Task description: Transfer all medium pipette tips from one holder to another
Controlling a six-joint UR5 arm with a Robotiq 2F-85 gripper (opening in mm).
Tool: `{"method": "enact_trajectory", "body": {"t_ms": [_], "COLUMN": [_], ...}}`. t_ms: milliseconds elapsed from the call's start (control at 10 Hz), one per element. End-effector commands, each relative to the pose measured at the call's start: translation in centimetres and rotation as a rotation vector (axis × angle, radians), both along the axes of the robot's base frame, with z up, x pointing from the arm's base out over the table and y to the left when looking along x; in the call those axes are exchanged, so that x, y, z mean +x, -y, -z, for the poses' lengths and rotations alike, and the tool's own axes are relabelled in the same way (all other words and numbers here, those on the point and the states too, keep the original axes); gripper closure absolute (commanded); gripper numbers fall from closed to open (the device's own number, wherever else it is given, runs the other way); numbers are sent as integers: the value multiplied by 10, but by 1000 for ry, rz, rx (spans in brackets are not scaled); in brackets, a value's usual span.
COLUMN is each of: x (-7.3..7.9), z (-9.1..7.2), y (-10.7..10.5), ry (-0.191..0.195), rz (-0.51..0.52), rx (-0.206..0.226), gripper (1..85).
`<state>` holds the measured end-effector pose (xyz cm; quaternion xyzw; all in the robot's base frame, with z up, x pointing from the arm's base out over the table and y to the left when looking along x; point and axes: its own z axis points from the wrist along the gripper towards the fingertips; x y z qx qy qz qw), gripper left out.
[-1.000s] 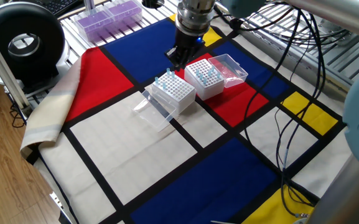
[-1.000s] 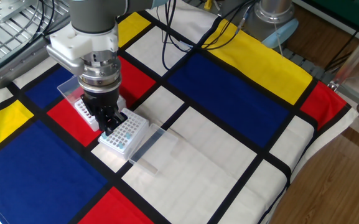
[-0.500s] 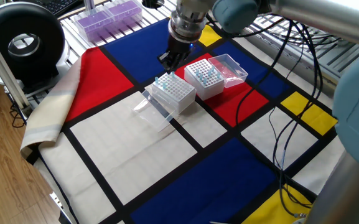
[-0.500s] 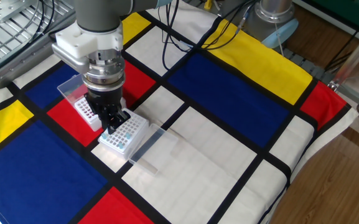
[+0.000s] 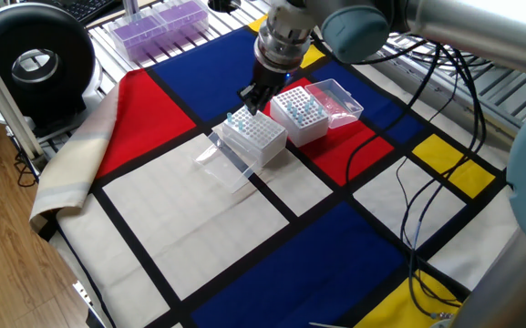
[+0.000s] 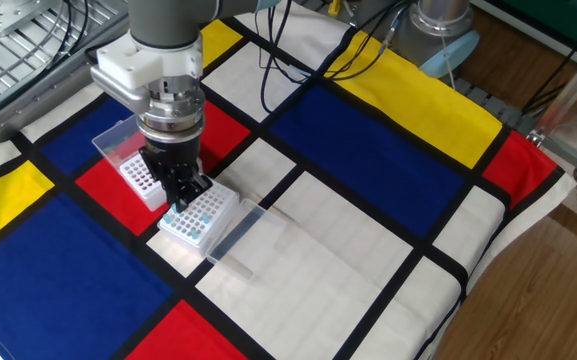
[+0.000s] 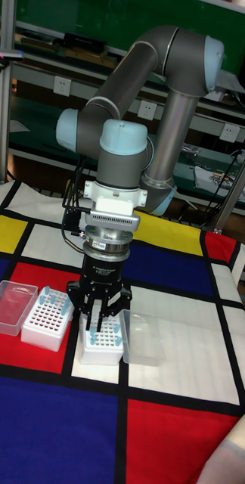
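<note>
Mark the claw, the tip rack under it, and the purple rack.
claw [image 6: 180,197]: the other fixed view, midway between fingertips.
tip rack [image 5: 261,137]: one fixed view, white perforated top face.
purple rack [image 5: 158,25]: one fixed view, purple contents at centre.

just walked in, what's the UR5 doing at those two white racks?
It is moving pipette tips between two open white racks on the checkered cloth. The tool hangs just above one corner of the near rack, which already holds a few blue-topped tips along one edge. The other rack also holds a cluster of tips. Whether the tool grips a tip cannot be told from these views.
</note>
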<state>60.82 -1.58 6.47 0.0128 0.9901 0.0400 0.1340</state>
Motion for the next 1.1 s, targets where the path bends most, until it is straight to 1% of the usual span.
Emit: {"method": "enact_trajectory", "body": {"t_ms": [0,300,600,800,1000], "x": [-1,-2,-2,-3,-4], "z": [0,1,2,2,2], "y": [1,6,7,8,9], "ry": [7,6,2,-6,-13], "rz": [12,28,43,60,85], "rx": [4,-16,-16,-24,-26], "gripper": [613,633,637,667,730]}}
